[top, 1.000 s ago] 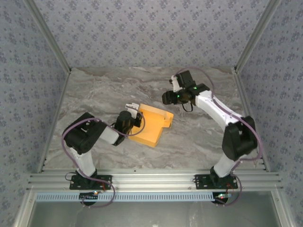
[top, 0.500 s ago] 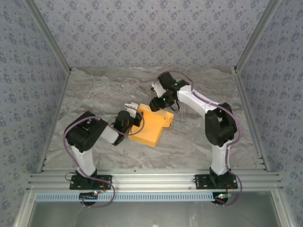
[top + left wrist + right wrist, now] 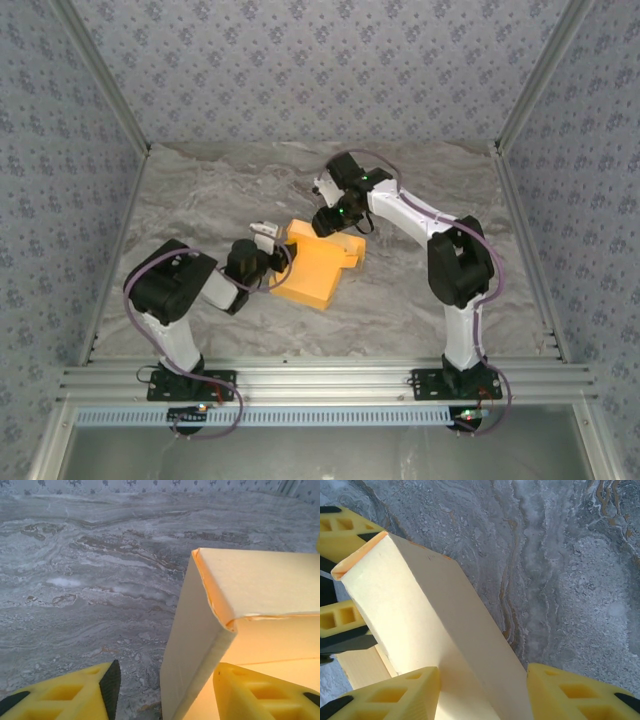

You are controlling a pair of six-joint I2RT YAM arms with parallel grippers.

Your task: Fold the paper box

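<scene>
Presently, treat the paper box (image 3: pixel 318 268), lying on the table (image 3: pixel 200 200), as partly folded: panels raised, ends judged unclosed. Note left gripper (image 3: pixel 165 685) spread astride one wall, gripping nothing. Note right gripper (image 3: pixel 482 675) straddling another panel; cannot tell whether pinching. Expect flap closing left.

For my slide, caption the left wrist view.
Left gripper jaws open, straddling the paper box corner on marbled table.

Grey marbled table (image 3: pixel 200 200) is carrying the orange-yellow box (image 3: pixel 315 270); box is lying near the middle, part-folded, base flat on the surface, one wall standing up.
</scene>
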